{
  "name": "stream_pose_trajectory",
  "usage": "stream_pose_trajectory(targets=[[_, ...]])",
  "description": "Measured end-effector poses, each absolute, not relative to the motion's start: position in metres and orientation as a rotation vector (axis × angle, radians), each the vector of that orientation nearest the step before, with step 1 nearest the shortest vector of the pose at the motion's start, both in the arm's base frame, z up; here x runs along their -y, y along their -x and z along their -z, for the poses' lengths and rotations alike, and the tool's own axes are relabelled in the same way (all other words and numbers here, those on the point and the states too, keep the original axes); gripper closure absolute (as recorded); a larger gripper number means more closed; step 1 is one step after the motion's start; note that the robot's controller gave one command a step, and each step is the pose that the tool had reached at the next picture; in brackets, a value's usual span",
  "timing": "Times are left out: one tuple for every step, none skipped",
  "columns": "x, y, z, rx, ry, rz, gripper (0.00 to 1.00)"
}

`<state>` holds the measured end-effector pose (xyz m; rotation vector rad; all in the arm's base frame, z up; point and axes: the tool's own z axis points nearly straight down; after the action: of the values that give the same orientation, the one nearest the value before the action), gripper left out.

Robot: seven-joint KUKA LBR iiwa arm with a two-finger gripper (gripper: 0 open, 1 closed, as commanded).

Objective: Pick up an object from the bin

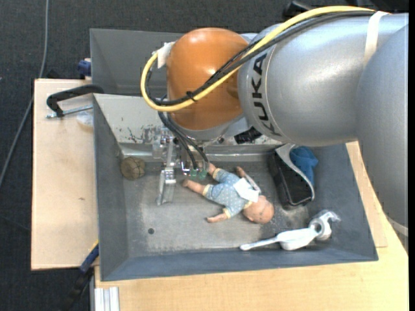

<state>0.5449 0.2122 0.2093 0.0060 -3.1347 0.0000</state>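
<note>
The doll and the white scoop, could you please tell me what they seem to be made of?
Doll: likely moulded plastic, smooth skin-toned limbs, with a pale blue fabric outfit. White scoop: probably glossy plastic, judging by its sheen.

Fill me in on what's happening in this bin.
The robot arm's gripper is down in the left half of the grey bin, close by the feet of a baby doll lying mid-bin. The doll rests on the floor, not lifted. A brown round piece, a white scoop and a black-and-blue thing lie apart.

Dark grey carpet floor [19, 31], evenly lit.
</note>
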Motion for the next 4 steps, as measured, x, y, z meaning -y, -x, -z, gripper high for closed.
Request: stream_pose_trajectory(targets=[[-0.211,-0.547,-0.214,3.143,-0.002,0.003,0.0],[-0.163,-0.546,-0.159,3.142,-0.08,0.005,0.0],[-0.169,-0.559,-0.103,3.146,-0.011,-0.001,0.0],[-0.138,-0.531,-0.147,3.114,-0.364,0.004,0.0]])
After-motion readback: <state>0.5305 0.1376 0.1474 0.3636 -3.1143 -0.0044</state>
